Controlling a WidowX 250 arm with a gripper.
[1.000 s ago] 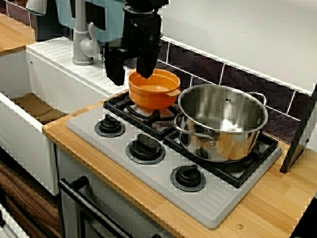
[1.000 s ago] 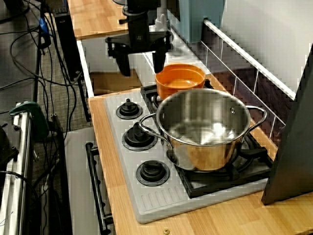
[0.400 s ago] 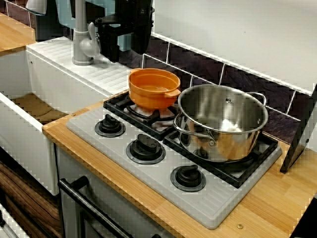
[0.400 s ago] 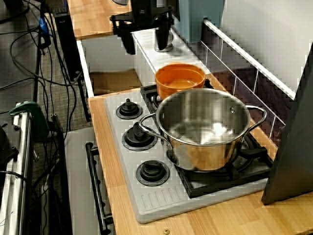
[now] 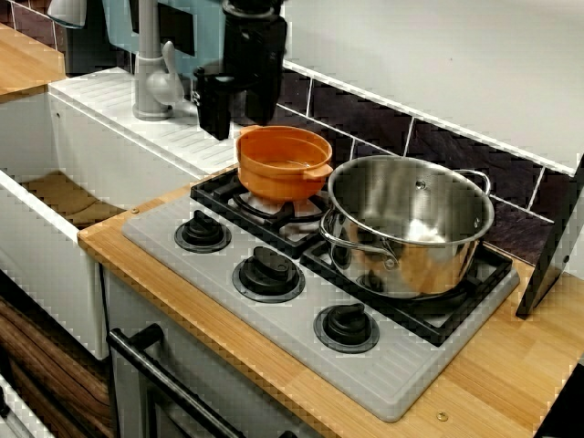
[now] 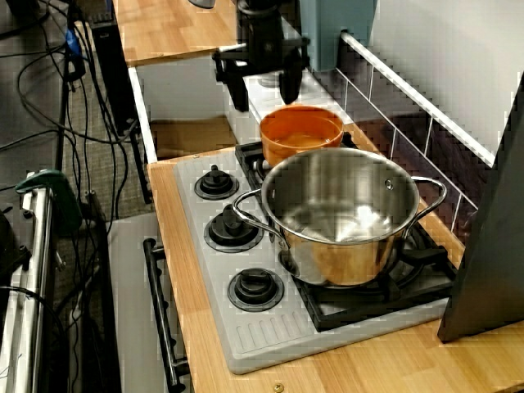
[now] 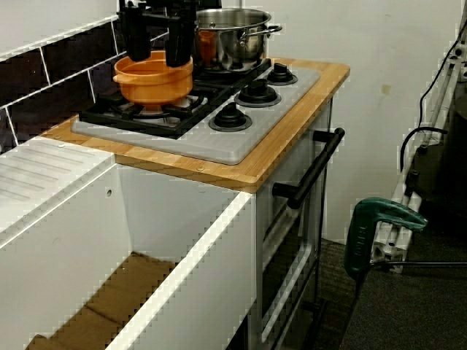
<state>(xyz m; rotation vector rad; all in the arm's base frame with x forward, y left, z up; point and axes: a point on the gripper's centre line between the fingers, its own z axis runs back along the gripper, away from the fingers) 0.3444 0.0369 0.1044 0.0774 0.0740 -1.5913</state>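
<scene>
An orange bowl point(image 5: 283, 164) point(image 6: 300, 131) point(image 7: 149, 80) sits on the back-left burner of a grey toy stove point(image 5: 401, 365). My black gripper point(image 5: 235, 114) point(image 6: 264, 88) point(image 7: 157, 47) hangs open just above the bowl's edge on the sink side, touching nothing. Its two fingers point(image 6: 237, 92) point down, spread about as wide as the bowl, with nothing between them. A large steel pot point(image 5: 411, 224) point(image 6: 344, 213) point(image 7: 230, 36) stands on the neighbouring burner, close against the bowl.
A grey faucet point(image 5: 151, 73) rises from the white draining board point(image 5: 137, 123) just left of the gripper, beside a deep sink basin point(image 7: 131, 292). Three knobs point(image 5: 267, 272) line the stove front. A dark panel point(image 5: 552, 246) leans at the right. Cables point(image 6: 49, 106) lie on the floor.
The gripper lifted away from the bowl's rim toward the faucet, then swung back right and down to hover above the bowl's edge. It stayed open; bowl and pot did not move.
</scene>
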